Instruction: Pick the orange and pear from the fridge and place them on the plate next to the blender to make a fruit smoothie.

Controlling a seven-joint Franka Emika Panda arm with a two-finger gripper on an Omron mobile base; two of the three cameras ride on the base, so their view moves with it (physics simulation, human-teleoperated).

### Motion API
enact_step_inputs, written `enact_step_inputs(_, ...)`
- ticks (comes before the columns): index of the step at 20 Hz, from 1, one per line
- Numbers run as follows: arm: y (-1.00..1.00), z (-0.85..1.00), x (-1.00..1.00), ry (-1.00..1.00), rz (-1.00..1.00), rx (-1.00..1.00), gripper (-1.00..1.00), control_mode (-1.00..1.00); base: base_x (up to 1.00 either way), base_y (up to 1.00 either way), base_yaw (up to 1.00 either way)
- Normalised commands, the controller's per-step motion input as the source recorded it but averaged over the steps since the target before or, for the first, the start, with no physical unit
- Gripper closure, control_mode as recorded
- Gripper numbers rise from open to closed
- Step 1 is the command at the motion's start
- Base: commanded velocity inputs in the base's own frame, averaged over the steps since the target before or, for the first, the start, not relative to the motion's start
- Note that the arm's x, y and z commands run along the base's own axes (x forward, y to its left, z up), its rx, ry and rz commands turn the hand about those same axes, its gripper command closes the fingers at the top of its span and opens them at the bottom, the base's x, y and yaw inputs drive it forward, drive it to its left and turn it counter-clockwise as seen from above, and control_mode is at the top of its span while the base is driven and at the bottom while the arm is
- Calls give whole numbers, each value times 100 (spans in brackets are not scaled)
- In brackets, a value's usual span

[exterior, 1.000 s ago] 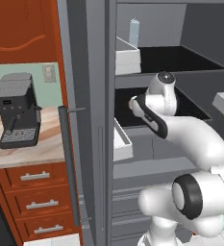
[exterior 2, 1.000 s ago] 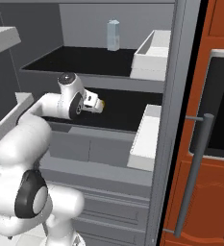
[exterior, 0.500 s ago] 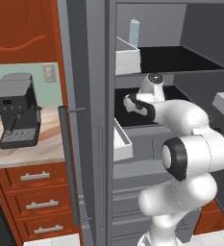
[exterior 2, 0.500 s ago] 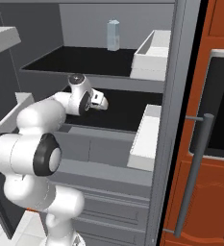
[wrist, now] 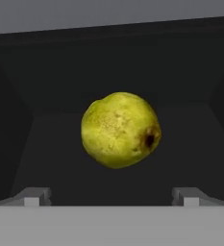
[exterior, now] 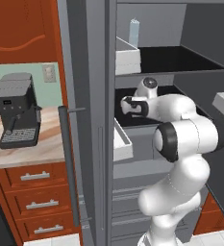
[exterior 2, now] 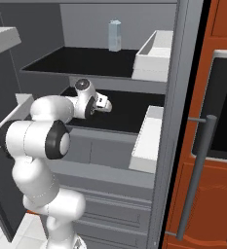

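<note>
- The pear (wrist: 119, 136) lies on the black middle shelf (exterior 2: 129, 114) inside the fridge (exterior: 92, 96), straight ahead of the gripper (wrist: 111, 196).
- In the hand view the pear is centred between the two fingertips (wrist: 32, 196) and beyond them, not touching them.
- The gripper's jaws stand wide apart and hold nothing.
- The arm (exterior: 180, 125) reaches into the fridge at the level of the middle shelf.
- A pale blue carton (exterior 2: 115, 35) stands on the upper shelf (exterior 2: 81, 61).
- A coffee machine (exterior: 15, 109) stands on the counter (exterior: 31, 151) to the left of the fridge.
</note>
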Motion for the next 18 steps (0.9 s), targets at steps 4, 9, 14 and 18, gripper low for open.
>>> enact_step_inputs(4,0,-10,53,0,0,0,-100,-100,0,0,0)
enact_step_inputs(9,0,-11,54,0,0,0,-100,-100,0,0,0)
enact_step_inputs(14,-1,-21,44,0,0,0,-100,-100,0,0,0)
enact_step_inputs(18,-4,-39,4,0,0,0,100,-100,0,0,0)
